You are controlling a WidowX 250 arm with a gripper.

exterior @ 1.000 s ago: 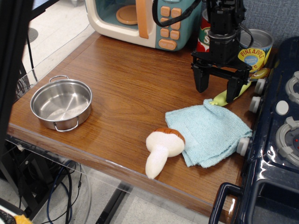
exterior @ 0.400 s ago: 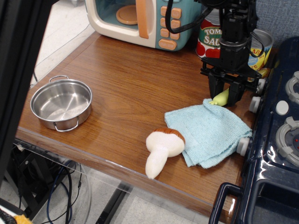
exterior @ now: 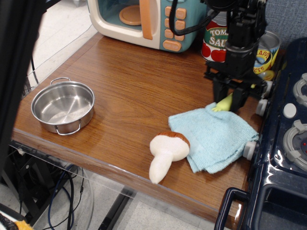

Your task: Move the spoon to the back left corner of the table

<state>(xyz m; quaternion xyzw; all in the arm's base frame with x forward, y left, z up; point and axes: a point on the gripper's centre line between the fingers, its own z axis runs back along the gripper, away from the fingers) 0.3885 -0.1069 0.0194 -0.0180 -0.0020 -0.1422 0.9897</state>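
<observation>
Spoon pinched by the pincer at the worktop's right rear.

The pincer [exterior: 231, 99] is seen pressed onto the green handle of the spoon [exterior: 222, 104], just above the back edge of the cloth [exterior: 213, 138]. Two cans [exterior: 215, 38] are placed behind it, with the microwave [exterior: 144, 21] to their left. The mushroom [exterior: 165, 151] is laid against the cloth's front left. The pot [exterior: 63, 106] is set well apart on the worktop [exterior: 129, 86], near its front left.

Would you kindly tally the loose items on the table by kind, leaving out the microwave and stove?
Cans: 2 (tomato sauce can, pineapple can)
Pots: 1 (pot)
Mushrooms: 1 (mushroom)
Cloths: 1 (cloth)
Spoons: 1 (spoon, between the gripper fingers)
Total: 6
</observation>
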